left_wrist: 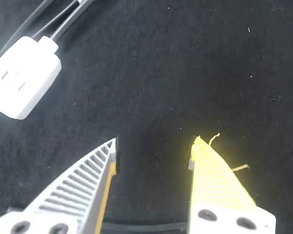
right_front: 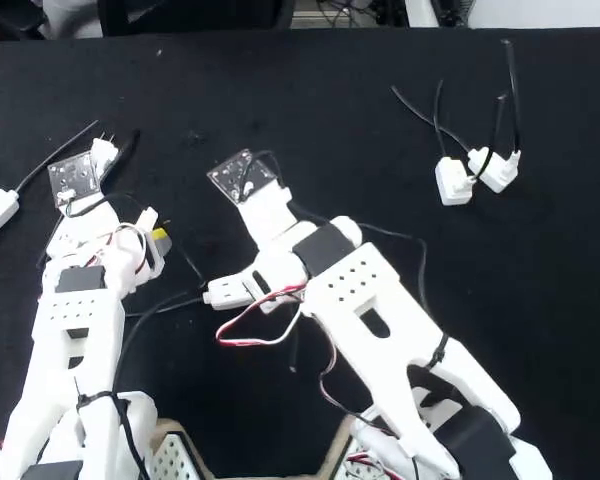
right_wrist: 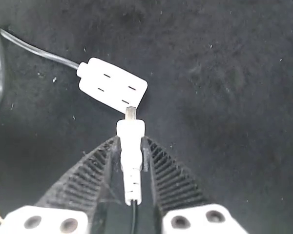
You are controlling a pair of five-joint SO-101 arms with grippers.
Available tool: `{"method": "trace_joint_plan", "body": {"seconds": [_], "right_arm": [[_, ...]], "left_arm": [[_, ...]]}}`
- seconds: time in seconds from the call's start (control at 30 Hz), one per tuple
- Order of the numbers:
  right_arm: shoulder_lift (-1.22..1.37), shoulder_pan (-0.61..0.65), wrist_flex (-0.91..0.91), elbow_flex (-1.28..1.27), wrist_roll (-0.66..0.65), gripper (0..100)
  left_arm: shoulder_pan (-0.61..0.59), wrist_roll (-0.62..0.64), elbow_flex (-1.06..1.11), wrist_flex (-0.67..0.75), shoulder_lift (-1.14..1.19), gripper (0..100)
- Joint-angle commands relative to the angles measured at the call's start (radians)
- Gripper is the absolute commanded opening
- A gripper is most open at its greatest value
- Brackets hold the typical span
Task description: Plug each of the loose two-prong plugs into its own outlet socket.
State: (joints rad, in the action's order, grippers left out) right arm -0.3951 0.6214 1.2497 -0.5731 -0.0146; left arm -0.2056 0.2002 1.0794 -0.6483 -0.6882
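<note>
Plug (right_wrist: 130, 129) and outlet socket (right_wrist: 113, 89) share the black desk (right_front: 310, 90). The left claw (left_wrist: 155, 141) hangs spread and empty, with a second socket (left_wrist: 19, 75) off to one side. The right claw (right_wrist: 131, 140) pinches the plug by its body, its long axis running along the fingers. The outlet socket lies flat just ahead, slots facing up. The prongs (right_wrist: 131, 113) reach only its near edge, short of the nearest slots, so the right arm probably needs a slight advance.
</note>
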Motion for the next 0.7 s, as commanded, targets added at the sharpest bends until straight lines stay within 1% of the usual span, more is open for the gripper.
{"method": "trace_joint_plan", "body": {"seconds": [0.0, 0.1, 0.17, 0.27, 0.47, 0.57, 0.67], "right_arm": [[0.002, -0.017, 0.008, 0.03, 0.005, 1.1], [0.002, -0.017, 0.034, 0.036, 0.005, 1.1], [0.002, -0.017, 0.072, 0.064, 0.005, 1.1], [0.002, -0.017, 0.118, 0.097, 0.005, 1.1], [0.002, -0.017, 0.121, 0.07, 0.003, 1.1], [0.004, -0.017, 0.118, 0.042, 0.002, 1.1], [0.004, -0.017, 0.083, 0.008, 0.0, 1.1]], "left_arm": [[0.036, -0.054, -0.012, 0.011, -0.003, 24], [0.097, -0.118, -0.027, -0.04, 0.006, 24], [0.119, -0.124, -0.085, -0.118, 0.046, 24], [0.122, -0.123, -0.188, -0.206, 0.166, 24], [0.119, -0.132, -0.291, -0.229, 0.368, 24], [0.119, -0.178, -0.325, -0.255, 0.41, 24], [0.119, -0.195, -0.338, -0.261, 0.422, 24]]}}
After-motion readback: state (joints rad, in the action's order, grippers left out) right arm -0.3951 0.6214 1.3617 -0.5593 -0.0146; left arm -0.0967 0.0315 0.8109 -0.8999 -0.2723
